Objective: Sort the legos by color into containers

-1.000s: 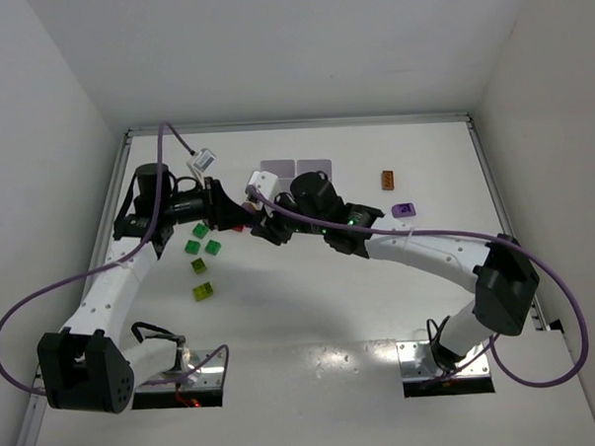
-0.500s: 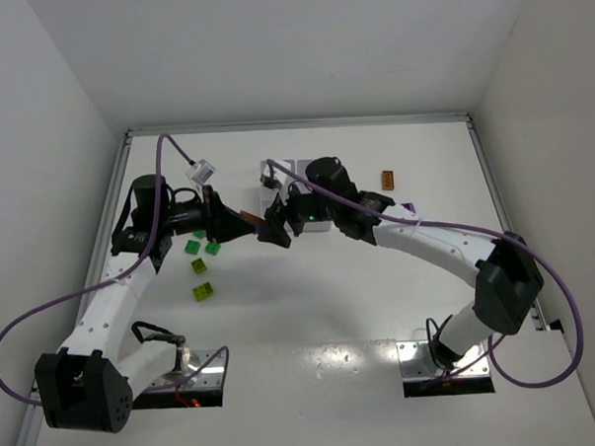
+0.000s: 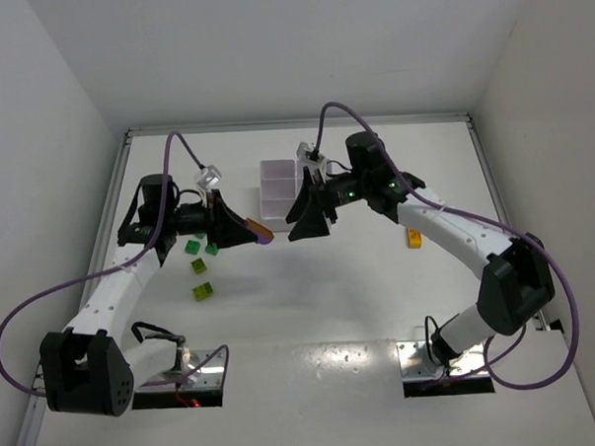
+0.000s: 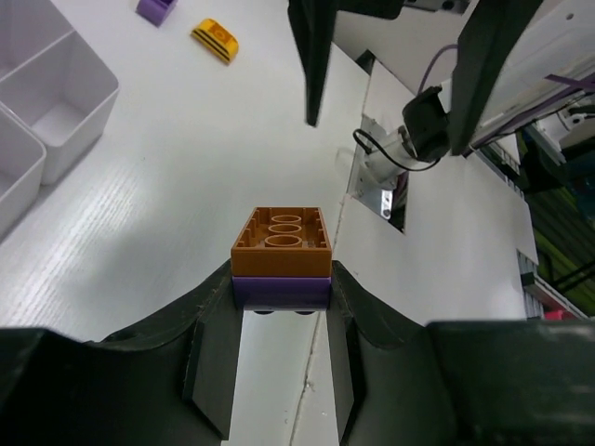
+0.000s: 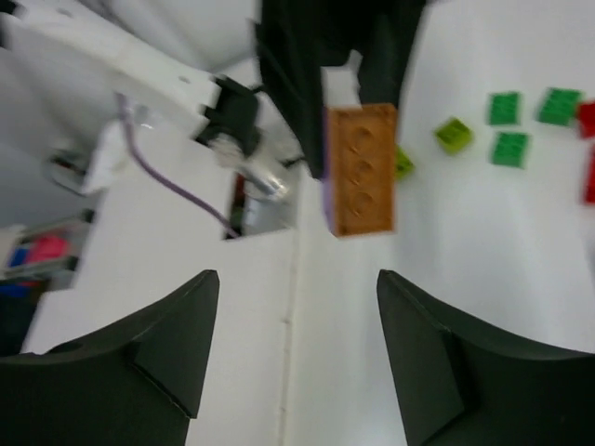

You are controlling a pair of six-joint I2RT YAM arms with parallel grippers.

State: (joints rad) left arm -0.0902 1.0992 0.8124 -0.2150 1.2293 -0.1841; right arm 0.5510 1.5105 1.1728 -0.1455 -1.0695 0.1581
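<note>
Compared with one second ago, the right gripper is no longer closed against the left gripper. Its jaws now stand wide apart and hold nothing, and it sits apart at 3 o'clock of the left one, just in front of the white plastic tray with square compartments. The left gripper is tightly closed on a clump: an orange-brown studded plastic brick still joined to a purple plastic brick, held in the air above the table, at 7 o'clock of the tray.

I judge that the two colours are not separated. The clump cannot go into a compartment yet, and the pull probably has to be tried again.

The count, from large to small:
- Two arms.
- One tray, at 12 o'clock of the table. The right arm hides part of it, and I see no brick in the compartments that show.
- One clump of two bricks.
- Three loose green bricks, at 9 o'clock of the table.
- Two lime-yellow bricks, also at 9 o'clock.
- One yellow brick, at 3 o'clock.
- One loose purple brick, also at 3 o'clock.
- Two red pieces, cut by the picture edge. I cannot tell if they are joined.
</note>
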